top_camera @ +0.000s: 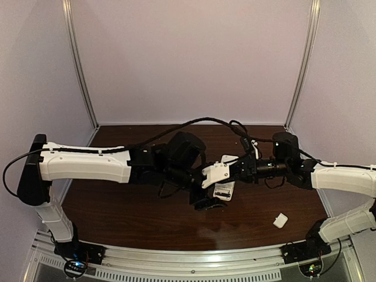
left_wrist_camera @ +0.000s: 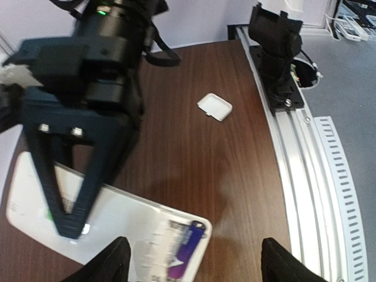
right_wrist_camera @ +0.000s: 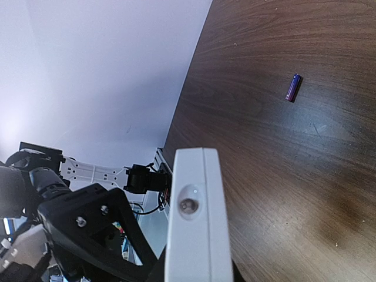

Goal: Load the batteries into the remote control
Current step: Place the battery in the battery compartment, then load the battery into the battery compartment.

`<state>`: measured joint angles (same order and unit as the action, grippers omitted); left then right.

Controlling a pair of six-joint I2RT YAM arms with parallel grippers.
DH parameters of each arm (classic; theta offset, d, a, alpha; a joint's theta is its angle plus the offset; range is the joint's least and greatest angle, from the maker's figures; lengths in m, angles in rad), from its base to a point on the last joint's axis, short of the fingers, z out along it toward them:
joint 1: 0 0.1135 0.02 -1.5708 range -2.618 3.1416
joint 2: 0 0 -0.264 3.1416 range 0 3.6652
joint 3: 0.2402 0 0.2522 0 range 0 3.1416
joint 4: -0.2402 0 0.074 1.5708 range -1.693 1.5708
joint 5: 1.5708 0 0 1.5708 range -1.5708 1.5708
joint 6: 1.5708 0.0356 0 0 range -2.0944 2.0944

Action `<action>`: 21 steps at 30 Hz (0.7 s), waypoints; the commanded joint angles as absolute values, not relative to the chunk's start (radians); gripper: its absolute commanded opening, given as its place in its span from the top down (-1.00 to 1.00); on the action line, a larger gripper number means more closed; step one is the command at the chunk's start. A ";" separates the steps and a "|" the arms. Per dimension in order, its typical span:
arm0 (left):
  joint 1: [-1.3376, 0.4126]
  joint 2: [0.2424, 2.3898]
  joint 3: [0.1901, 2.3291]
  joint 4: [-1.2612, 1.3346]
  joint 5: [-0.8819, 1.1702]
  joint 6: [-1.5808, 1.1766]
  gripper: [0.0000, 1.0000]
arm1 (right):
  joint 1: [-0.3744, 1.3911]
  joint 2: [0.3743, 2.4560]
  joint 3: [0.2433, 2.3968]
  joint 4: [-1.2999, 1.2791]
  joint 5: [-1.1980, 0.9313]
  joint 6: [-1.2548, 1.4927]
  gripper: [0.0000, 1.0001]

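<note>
Your right fingers [left_wrist_camera: 70, 226] are clamped on the remote control [left_wrist_camera: 126, 220] at the middle of the table [left_wrist_camera: 194, 158]. Its open compartment faces up, with one purple battery [left_wrist_camera: 187, 242] lying in it. Your left fingers [left_wrist_camera: 197, 258] are spread wide just over that end.

The second battery [right_wrist_camera: 292, 87] lies loose on the table, well apart from the remote; the overhead view does not show it.

- That battery is slim and round, so if the fingers close off-centre they will likely flick it away.
- The grip sits toward one end of the remote, so pushing down on the compartment could pivot it and tip the loaded battery out.
- The wrists are crowded together, so a swing by the left arm risks hitting the right.
- The small white cover [top_camera: 280, 220] lies near-right, out of the way.
</note>
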<state>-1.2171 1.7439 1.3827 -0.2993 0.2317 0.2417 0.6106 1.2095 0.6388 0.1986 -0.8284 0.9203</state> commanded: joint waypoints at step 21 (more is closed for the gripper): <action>-1.036 1.510 0.994 0.180 0.384 -0.643 -0.95 | 0.618 1.212 0.656 0.265 -0.800 0.922 1.00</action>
